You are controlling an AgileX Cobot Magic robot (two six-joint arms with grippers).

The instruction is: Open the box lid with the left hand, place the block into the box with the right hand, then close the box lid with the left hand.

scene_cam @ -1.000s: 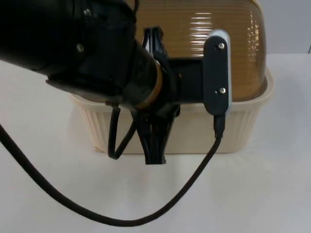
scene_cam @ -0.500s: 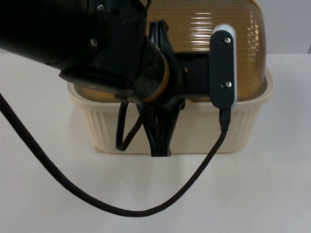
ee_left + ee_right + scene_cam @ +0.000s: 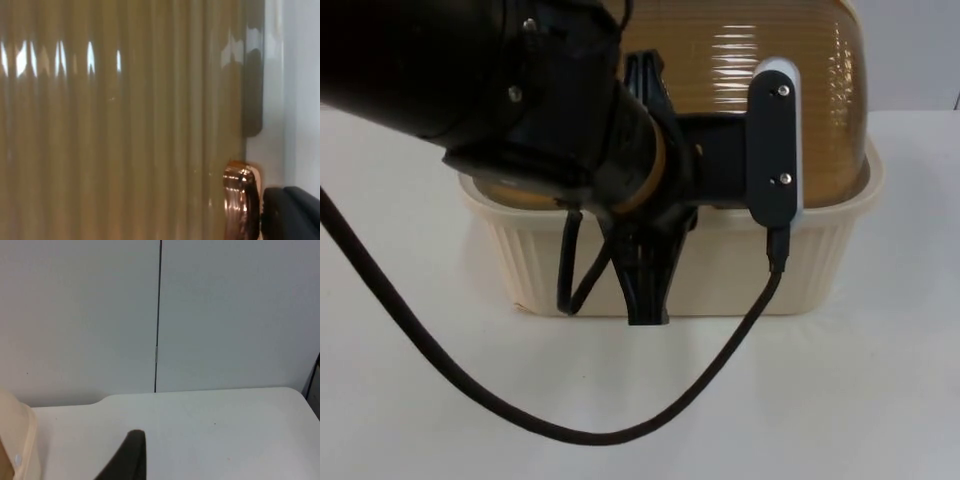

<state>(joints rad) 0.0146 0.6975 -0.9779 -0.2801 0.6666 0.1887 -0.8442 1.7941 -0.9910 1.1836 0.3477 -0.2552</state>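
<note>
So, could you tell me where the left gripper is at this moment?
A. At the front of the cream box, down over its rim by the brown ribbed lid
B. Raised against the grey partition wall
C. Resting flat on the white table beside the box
A: in the top view the left gripper hangs down over the front wall of the box, right by the brown ribbed lid.

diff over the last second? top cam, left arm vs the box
The left arm shifted toward the picture's right and slightly up over the box, most of it in the first half second, then nearly still. The left gripper hangs at the box's front wall. The brown ribbed lid and the box kept their places. No grasp or release is visible.
</note>
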